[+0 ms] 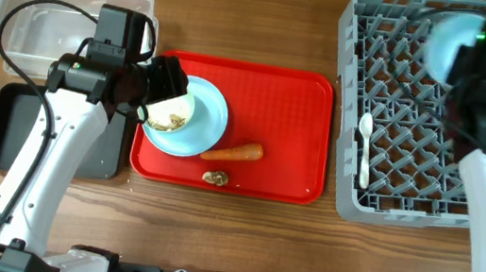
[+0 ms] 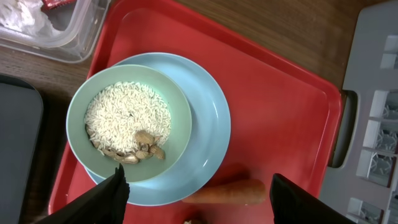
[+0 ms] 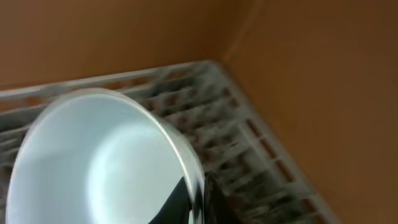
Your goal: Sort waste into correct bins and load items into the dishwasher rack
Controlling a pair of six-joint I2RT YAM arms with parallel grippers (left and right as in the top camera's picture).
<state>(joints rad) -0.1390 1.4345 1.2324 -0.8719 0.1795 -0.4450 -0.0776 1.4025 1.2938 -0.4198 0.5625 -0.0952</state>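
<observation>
The carrot (image 2: 227,191) lies lengthwise along the red tray (image 2: 280,124), touching the plate (image 2: 208,118). The left gripper (image 2: 199,190) hangs, jaws wide apart, over the rice bowl (image 2: 127,121) on that plate, one finger above its rim. This arm is the closer one, with the tub (image 1: 23,5) just beside it. Farther off, the right gripper (image 3: 196,199) pinches the empty bowl (image 3: 93,168) by its rim over the rack (image 3: 249,143).

The overhead camera looks straight down on the whole table (image 1: 268,25), the left wrist camera faces down from close above the red tray (image 1: 292,124), sharing its rice-filled bowl (image 1: 169,118) with that view, and the right wrist camera sits very near a pale bowl (image 3: 93,168) at the rack's (image 1: 396,129) far edge.
</observation>
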